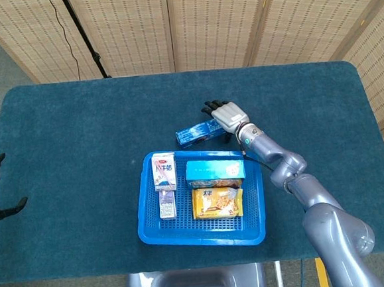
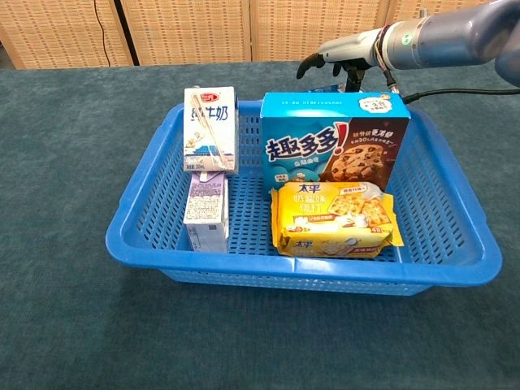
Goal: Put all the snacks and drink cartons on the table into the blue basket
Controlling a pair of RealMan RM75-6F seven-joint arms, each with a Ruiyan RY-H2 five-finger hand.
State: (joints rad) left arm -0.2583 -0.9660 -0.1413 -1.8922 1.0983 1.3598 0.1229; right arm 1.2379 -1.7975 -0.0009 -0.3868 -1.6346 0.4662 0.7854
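Fingers of the right hand (image 1: 224, 117) spread over the blue snack box's (image 1: 198, 134) right end, grasp unclear.

1. Bright, even overhead light in both views.
2. Shadows are soft and short under the basket (image 1: 255, 235).
3. Focus is sharp throughout; no glare or blur on the worktop (image 1: 78, 139).

Readable print on the packages in the basket

The blue cookie box (image 2: 335, 136), just in front of the right robot hand (image 2: 345, 54), carried large dark blue characters "趣多多" and a red "!". The yellow cracker pack (image 2: 334, 219) leaning against it showed "太平". The white milk carton showed "牛奶"; the print on the purple carton (image 2: 205, 210) was too small to read.
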